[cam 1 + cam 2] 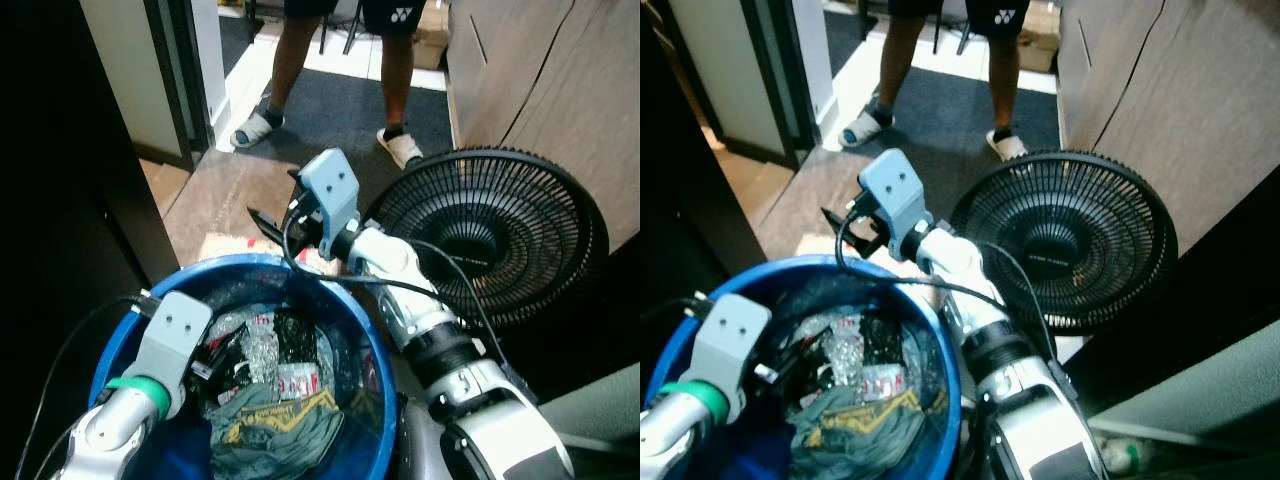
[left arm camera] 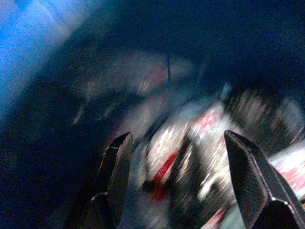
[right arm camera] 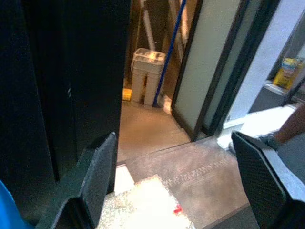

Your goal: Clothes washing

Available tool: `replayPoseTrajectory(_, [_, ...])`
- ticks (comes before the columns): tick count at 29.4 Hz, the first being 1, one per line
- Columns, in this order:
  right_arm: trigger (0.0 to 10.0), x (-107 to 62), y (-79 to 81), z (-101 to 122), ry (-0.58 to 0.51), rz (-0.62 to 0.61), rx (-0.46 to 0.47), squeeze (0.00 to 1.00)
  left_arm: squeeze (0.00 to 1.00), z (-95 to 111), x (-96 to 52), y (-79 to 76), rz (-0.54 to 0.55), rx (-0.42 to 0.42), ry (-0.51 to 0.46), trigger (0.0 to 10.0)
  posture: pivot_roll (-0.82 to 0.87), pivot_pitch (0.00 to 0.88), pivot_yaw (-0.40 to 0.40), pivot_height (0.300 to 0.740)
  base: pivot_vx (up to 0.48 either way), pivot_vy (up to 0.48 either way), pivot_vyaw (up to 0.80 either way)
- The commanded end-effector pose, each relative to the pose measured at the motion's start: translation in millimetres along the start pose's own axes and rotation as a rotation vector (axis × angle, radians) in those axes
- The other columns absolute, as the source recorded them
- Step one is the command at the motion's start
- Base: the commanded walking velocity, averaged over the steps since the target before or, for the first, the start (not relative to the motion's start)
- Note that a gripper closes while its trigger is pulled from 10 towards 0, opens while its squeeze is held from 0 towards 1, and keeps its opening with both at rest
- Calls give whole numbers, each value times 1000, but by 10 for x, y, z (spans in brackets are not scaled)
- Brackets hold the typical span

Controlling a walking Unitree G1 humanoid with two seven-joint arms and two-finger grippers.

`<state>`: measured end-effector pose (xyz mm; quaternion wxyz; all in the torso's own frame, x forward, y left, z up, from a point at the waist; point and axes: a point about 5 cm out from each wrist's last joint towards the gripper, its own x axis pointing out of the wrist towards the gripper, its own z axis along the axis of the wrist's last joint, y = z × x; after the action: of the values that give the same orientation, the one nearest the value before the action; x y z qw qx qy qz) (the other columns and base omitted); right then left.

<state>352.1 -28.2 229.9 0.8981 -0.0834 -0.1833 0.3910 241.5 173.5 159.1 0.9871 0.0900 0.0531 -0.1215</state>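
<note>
Blue tub point(image 1: 372, 352) directly below, holding a heap — a grey-green garment with yellow print on top, black, white and red plastic packaging behind it. Left gripper point(image 2: 178, 186) down inside the tub, fingers spread apart with nothing between them, poised just above the plastic packaging. Right gripper point(image 3: 176, 183) out past the far rim, fingers likewise parted and empty, aimed at the floor and a doorway. A black fan point(image 1: 490, 232) close beside the tub on the right; a person's legs point(image 1: 340, 75) further off.

Probably reaching for a garment. Best to sink the left fingers deep into a thick fold — not a loose edge — close firmly, then lift straight up clear of the rim.
</note>
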Motion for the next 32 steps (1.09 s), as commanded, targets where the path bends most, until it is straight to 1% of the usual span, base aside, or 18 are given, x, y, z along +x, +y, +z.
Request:
replayPoseTrajectory(1, [10000,-78,106,-71,21,-1,46,0,0,193,-2,-3,-29,-59,-83,10000,200,130,-71,300,0,0,0])
replayPoseTrajectory(2, [10000,-78,106,-71,21,-1,46,0,0,193,-2,-3,-29,-59,-83,10000,200,130,-71,300,0,0,0])
replayPoseTrajectory(6, [10000,-208,145,-162,63,-51,79,0,0,336,44,-5,-50,-111,-134,10000,180,128,-60,300,0,0,0])
replayPoseTrajectory(7, [10000,-286,149,-232,98,-83,86,0,0,411,65,-21,-73,-145,-162,10000,170,125,-54,300,0,0,0])
replayPoseTrajectory(8, [10000,-286,149,-232,98,-83,86,0,0,411,65,-21,-73,-145,-162,10000,170,125,-54,300,0,0,0])
replayPoseTrajectory(9, [10000,-358,146,-301,130,-114,89,0,0,495,82,-50,-109,-185,-197,10000,166,124,-50,300,0,0,0])
replayPoseTrajectory(10, [10000,-358,146,-301,130,-114,89,0,0,495,82,-50,-109,-185,-197,10000,166,124,-50,300,0,0,0])
replayPoseTrajectory(11, [10000,-416,136,-341,151,-146,89,0,0,569,92,-85,-150,-230,-227,10000,163,123,-47,300,0,0,0])
replayPoseTrajectory(12, [10000,-416,136,-341,151,-146,89,0,0,569,92,-85,-150,-230,-227,10000,163,123,-47,300,0,0,0])
replayPoseTrajectory(13, [10000,-443,93,-349,150,-194,85,0,0,649,97,-141,-208,-271,-262,10000,157,120,-43,300,0,0,0])
replayPoseTrajectory(14, [10000,-440,12,-291,115,-259,85,0,0,739,92,-205,-274,-313,-301,10000,156,119,-42,300,0,0,0])
replayPoseTrajectory(15, [10000,-440,12,-291,115,-259,85,0,0,739,92,-205,-274,-313,-301,10000,156,119,-42,300,0,0,0])
replayPoseTrajectory(18, [10000,-414,-163,-63,5,-386,106,0,0,984,78,-300,-384,-409,-403,10000,160,113,-45,300,0,0,0])
replayPoseTrajectory(20, [10000,-409,-190,-18,-15,-403,110,0,0,1043,78,-310,-397,-431,-428,10000,160,113,-45,300,0,0,0])
replayPoseTrajectory(21, [10000,-405,-182,-27,3,-406,97,0,0,1141,83,-309,-418,-477,-462,10000,163,111,-48,300,0,0,0])
replayPoseTrajectory(26, [10000,-429,-141,-101,44,-412,97,0,0,1137,35,-320,-477,-475,-442,10000,169,111,-48,300,0,0,0])
replayPoseTrajectory(28, [10000,-446,-152,-131,61,-429,78,0,0,1130,13,-317,-486,-476,-436,10000,169,111,-48,300,0,0,0])
replayPoseTrajectory(32, [10000,-480,-241,-170,90,-495,32,0,0,1220,6,-253,-479,-527,-470,10000,174,111,-46,300,0,0,0])
